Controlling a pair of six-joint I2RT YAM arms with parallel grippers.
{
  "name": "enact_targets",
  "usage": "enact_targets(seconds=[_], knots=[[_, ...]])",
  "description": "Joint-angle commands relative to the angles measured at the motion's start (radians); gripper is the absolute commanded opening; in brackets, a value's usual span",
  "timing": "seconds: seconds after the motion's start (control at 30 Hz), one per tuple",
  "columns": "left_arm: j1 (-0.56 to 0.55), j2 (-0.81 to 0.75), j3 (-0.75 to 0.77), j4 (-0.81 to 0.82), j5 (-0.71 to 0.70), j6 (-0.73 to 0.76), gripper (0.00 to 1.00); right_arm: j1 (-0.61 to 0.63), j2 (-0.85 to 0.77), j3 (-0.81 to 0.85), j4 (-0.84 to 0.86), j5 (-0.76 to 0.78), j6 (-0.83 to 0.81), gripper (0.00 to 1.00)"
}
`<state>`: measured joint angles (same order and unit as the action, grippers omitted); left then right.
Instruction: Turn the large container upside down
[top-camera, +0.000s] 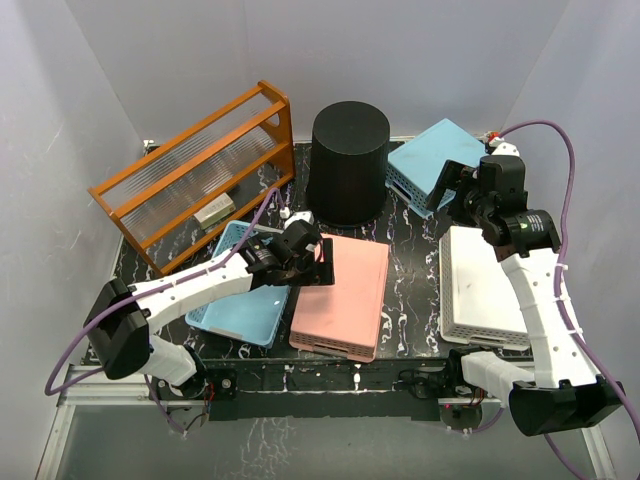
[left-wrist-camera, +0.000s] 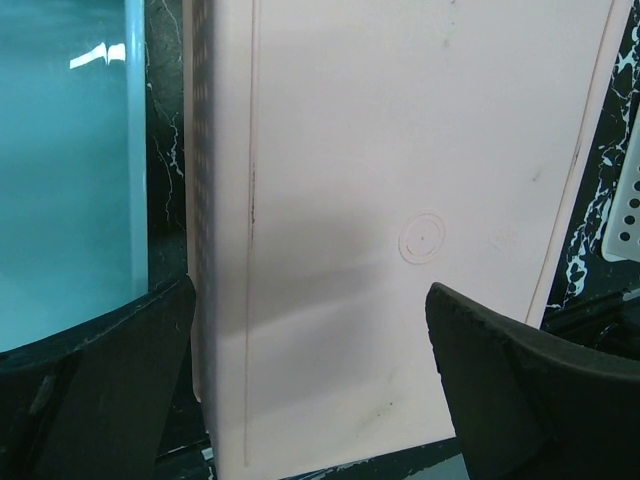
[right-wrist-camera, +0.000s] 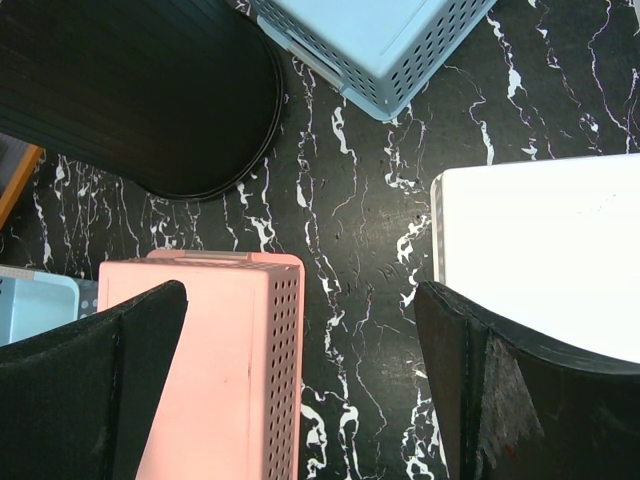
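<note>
The large container, a tall round black bin (top-camera: 348, 160), stands at the back middle of the table with its flat closed end up and its wider end down. It also shows in the right wrist view (right-wrist-camera: 130, 90) at the top left. My left gripper (top-camera: 325, 262) is open and empty over the back left part of the pink basket (top-camera: 345, 290), in front of the bin; in the left wrist view the gripper (left-wrist-camera: 310, 340) hangs over the basket's flat bottom (left-wrist-camera: 400, 200). My right gripper (top-camera: 445, 190) is open and empty, above the table to the right of the bin (right-wrist-camera: 300, 340).
A white basket (top-camera: 480, 285) lies bottom up at the right. A light blue basket (top-camera: 435, 160) lies bottom up just right of the bin, another (top-camera: 240, 290) lies left of the pink one. An orange wooden rack (top-camera: 200, 175) stands at the back left.
</note>
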<state>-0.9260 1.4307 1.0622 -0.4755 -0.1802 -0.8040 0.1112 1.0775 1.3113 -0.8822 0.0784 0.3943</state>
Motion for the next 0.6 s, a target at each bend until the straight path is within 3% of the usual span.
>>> enact_targets(seconds=[0.0, 0.13, 0.23, 0.57], knots=[[-0.004, 0.001, -0.016, 0.035, 0.053, 0.012, 0.99, 0.000, -0.026, -0.006, 0.056, -0.005, -0.004, 0.98], [-0.005, 0.018, -0.016, 0.100, 0.146, -0.010, 0.99, -0.002, -0.034, -0.008, 0.055, -0.005, -0.004, 0.98], [-0.008, 0.034, -0.004, 0.098, 0.137, -0.020, 0.99, -0.001, -0.043, -0.012, 0.055, 0.000, -0.004, 0.98], [-0.028, -0.002, 0.029, -0.042, -0.075, -0.001, 0.99, -0.001, -0.039, -0.021, 0.061, -0.004, -0.006, 0.98]])
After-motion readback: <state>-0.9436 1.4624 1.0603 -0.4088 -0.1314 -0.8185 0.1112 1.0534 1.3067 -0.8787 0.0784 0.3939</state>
